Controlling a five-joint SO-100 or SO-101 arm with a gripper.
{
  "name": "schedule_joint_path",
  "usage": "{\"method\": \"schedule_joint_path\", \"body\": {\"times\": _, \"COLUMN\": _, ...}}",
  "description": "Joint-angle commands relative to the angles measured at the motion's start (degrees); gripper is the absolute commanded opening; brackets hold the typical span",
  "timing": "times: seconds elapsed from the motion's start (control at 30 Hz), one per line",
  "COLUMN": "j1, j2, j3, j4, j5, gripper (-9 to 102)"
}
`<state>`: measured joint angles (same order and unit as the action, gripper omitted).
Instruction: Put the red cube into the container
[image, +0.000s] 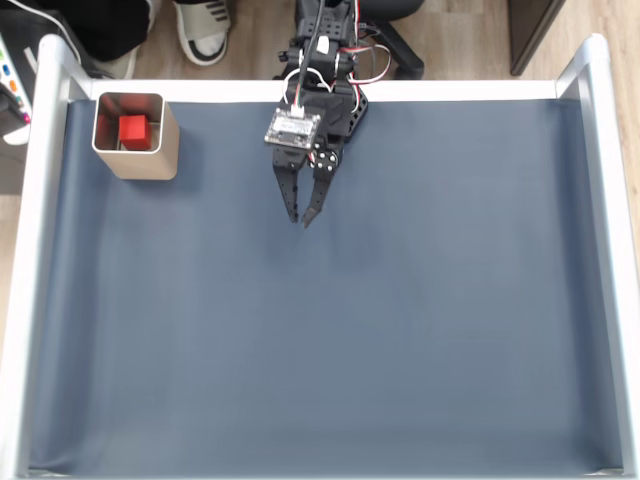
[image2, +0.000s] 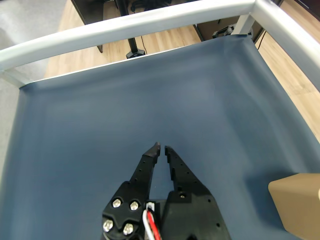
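Small red cube (image: 132, 129) sits square inside upright square brushed-metal container (image: 140, 160); black gripper (image: 300, 219) nearly closed, empty, well apart.

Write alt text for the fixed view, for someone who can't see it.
A red cube sits inside a square metal tin at the top left of a blue mat. A black gripper, nearly closed and empty, points down the mat near the top centre.

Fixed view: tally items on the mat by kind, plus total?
Red cube: 1, inside the container
Container: 1, metal tin at the mat's top-left
Pincer: 1, fingertips nearly together, holding nothing
Total: 3
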<state>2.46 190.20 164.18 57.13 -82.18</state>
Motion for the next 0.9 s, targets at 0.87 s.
{"method": "schedule_joint_path", "body": {"times": 0.87, "j1": -3.3, "j2": 2.0, "j3": 15.1, "j4": 13.1, "j5": 0.8, "gripper": 0}}
